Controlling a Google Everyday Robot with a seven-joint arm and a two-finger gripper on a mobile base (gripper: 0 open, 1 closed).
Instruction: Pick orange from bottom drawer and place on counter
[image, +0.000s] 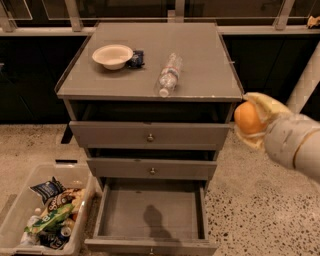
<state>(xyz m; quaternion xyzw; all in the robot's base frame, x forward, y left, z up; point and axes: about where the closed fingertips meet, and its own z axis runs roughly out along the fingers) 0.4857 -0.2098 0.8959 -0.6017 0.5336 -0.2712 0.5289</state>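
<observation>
The orange (247, 118) is held tight in the hand (252, 120). The bench (200, 55) is seen just left of the hand. The drawer (150, 210) is left pulled open, lower down and to the left of the hand.

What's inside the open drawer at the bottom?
The bottom drawer holds nothing, just a shadow on its bare floor. Its far back is hidden under the drawer above. The orange is out already, held by the gripper, right of the counter.

No legible text or labels
</observation>
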